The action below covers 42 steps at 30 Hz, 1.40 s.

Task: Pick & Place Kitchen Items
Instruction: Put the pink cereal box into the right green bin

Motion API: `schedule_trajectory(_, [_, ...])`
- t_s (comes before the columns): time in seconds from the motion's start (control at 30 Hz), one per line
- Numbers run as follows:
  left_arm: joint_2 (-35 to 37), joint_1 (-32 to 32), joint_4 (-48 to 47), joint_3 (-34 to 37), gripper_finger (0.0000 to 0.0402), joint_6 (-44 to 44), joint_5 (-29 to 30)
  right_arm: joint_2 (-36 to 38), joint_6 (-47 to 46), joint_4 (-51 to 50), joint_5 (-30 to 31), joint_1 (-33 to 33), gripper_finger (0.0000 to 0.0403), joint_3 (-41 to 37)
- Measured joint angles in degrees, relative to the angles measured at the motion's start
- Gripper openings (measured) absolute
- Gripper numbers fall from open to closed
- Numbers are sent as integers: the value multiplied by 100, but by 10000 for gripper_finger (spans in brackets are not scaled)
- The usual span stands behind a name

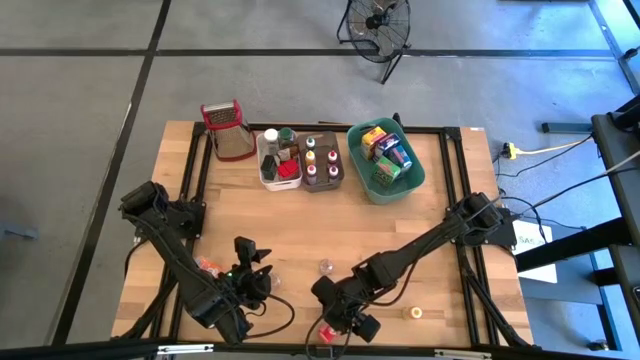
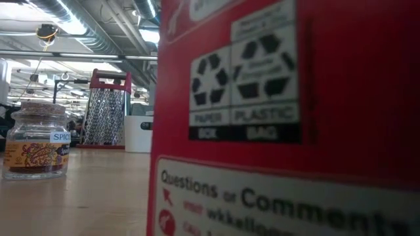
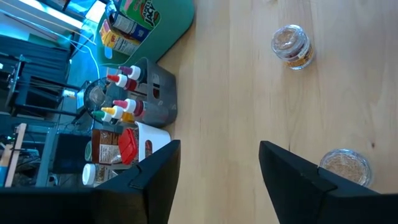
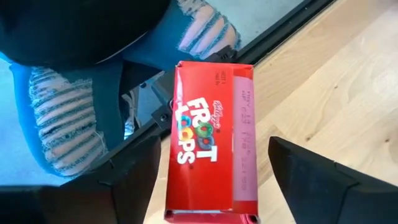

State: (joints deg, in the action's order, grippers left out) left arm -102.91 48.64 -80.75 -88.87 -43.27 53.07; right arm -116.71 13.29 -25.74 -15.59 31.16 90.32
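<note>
Two arms show in my high view, both low at the near edge of the wooden table (image 1: 300, 215). The left gripper (image 1: 262, 275) sits left of centre, the right gripper (image 1: 350, 322) right of it, over a red box (image 1: 325, 335) at the table's very edge. A small jar (image 1: 325, 266) stands between the arms and another small jar (image 1: 412, 313) lies to the right. Along the far side I see the steel box grater (image 1: 229, 130), a white bin (image 1: 278, 165), a brown bin (image 1: 322, 162) holding small bottles, and a teal bin (image 1: 385, 160) with boxes and cans.

On the low view, the red box (image 2: 289, 118) fills most of the picture, recycling marks facing me; a spice jar (image 2: 38, 143) stands on the table at left, the grater (image 2: 105, 108) far behind.

From the left wrist, the fingers (image 3: 155, 180) stand apart with nothing between them; one jar (image 3: 291, 46) sits ahead, another (image 3: 345, 167) just beside one finger.

From the right wrist, the fingers (image 4: 130, 180) are spread wide on either side of the Froot Loops box (image 4: 208, 143), not touching it. A person's legs in ripped jeans (image 4: 68, 99) stand just beyond the table edge.
</note>
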Motion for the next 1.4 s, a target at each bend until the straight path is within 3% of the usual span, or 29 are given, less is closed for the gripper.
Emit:
schedule_trajectory(0.37, [0,0,133,237,212,7,70,0,109,20,-4,-4,269,0])
schedule_trajectory(0.9, [0,0,157,237,214,48,128,0,109,-25,-162,-33,186,0])
schedule_trajectory(1.4, [2,0,177,237,213,50,128,276,115,-283,24,-2,138,4])
